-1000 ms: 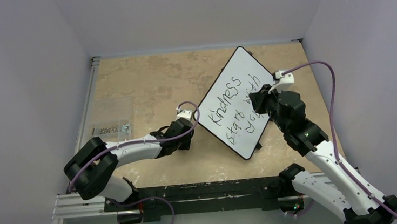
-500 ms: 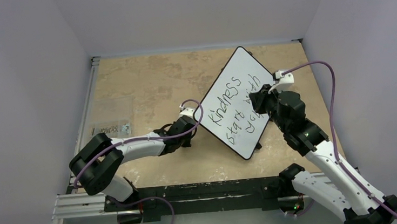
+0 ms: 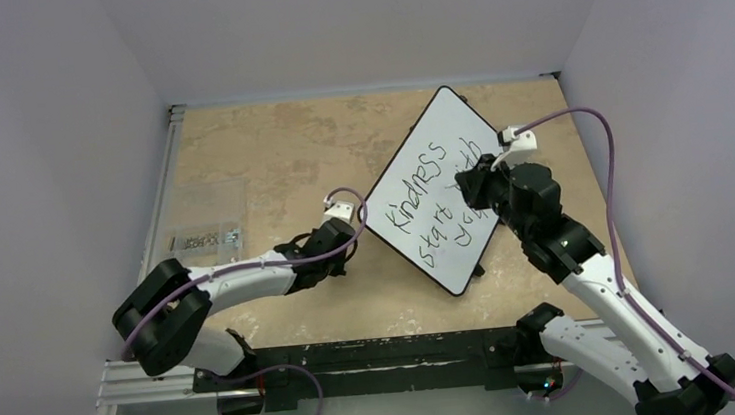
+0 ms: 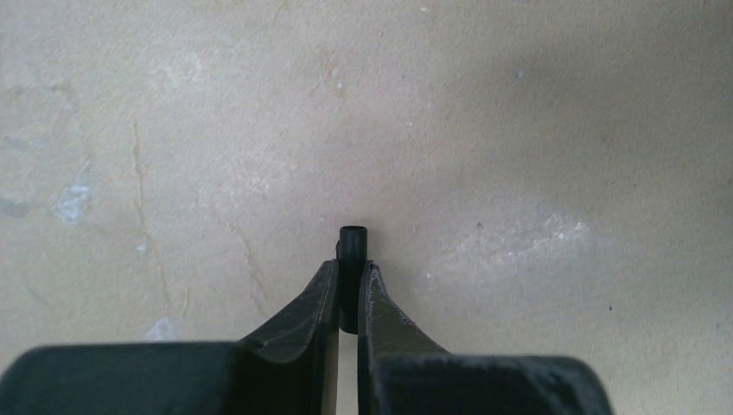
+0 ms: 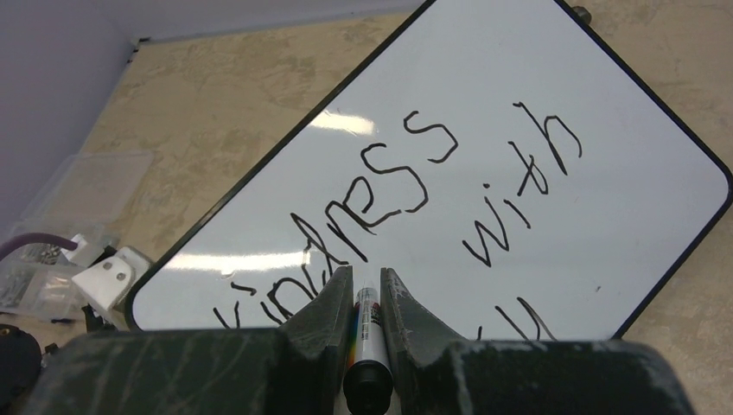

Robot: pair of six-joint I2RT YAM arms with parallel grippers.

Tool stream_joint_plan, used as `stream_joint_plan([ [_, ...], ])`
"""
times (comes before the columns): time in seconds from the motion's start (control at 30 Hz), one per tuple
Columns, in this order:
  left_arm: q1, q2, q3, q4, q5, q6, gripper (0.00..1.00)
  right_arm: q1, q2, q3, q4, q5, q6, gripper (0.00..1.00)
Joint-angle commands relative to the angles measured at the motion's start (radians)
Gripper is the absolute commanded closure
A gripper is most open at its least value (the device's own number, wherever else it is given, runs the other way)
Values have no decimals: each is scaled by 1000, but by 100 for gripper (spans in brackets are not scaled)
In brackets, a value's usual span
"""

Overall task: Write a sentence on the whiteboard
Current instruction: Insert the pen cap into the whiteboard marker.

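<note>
The whiteboard [image 3: 457, 124] lies turned like a diamond at the table's right middle; it also fills the right wrist view [image 5: 519, 69]. The sentence [image 3: 435, 194] reads "Kindness start with you". My right gripper [image 3: 470, 186] hovers over the board's right side, shut on a white marker with a black end [image 5: 367, 333], [image 5: 360, 275]. My left gripper [image 3: 349, 252] is at the board's left edge, low over the table, shut on a small black cylinder [image 4: 353, 246], [image 4: 349, 270].
A clear plastic box of small parts [image 3: 208, 238] lies at the table's left edge and shows in the right wrist view [image 5: 30, 281]. Grey walls enclose the table on three sides. The left arm's white cable clip [image 5: 108, 275] sits beside the board's lower left rim.
My right gripper has shifted slightly up and left over the board with the marker. My left arm swung a little right, then back. The writing looks the same.
</note>
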Motion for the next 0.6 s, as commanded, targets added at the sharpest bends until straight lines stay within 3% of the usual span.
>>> stream_joint_plan([
  [0.0,10,-123,0,-98,-38,23,100,-4,13,89,32,-76,-14,100],
  [0.47,58,-593,109,-434,81,189,100,-4,87,189,91,-423,-13,100],
  [0.57,59,-642,154,-440,227,201,100,-3,99,217,97,-521,0,100],
])
